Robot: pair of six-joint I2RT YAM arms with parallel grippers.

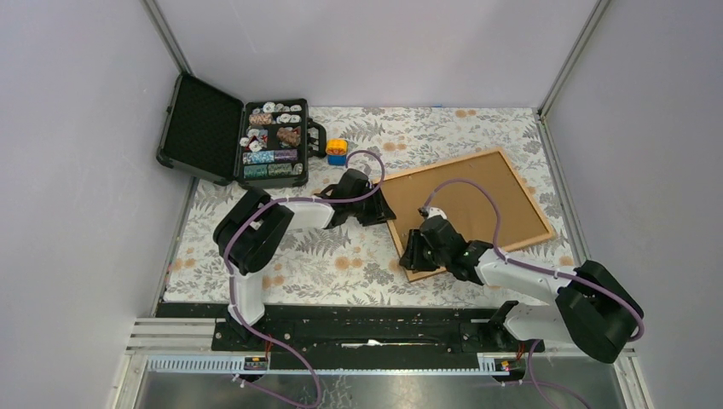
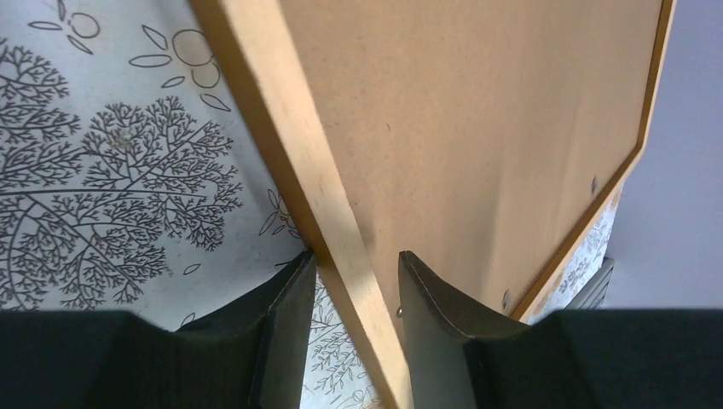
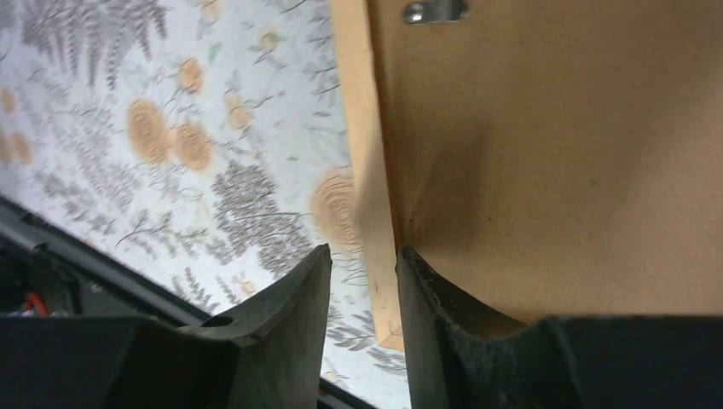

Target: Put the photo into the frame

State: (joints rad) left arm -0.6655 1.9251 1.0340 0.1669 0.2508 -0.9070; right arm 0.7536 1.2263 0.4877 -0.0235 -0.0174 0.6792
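case (image 1: 230, 141) open at table's (image 1: 358, 264) far-left corner, block (image 1: 338, 151) just right of it. left gripper (image 2: 356, 260): fingers apart, astride frame's (image 2: 288, 128) left moulding. frame lies back up, skewed, on right half, board (image 1: 477, 200) showing. right gripper (image 3: 364, 251): fingers apart, astride moulding near near-left corner.

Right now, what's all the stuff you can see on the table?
frame: one, light-brown wood, right of centre, lying askew, back up
backing board: one, plain brown, inside the frame
case: one, black, open, far left corner
tokens: many, mixed colours, in the case's compartments
block: one, yellow and blue, beside the case
tablecloth: one, white with grey ferns and orange flowers
left pincer: one, black, open astride the frame's rail
right pincer: one, black, open astride the frame's rail
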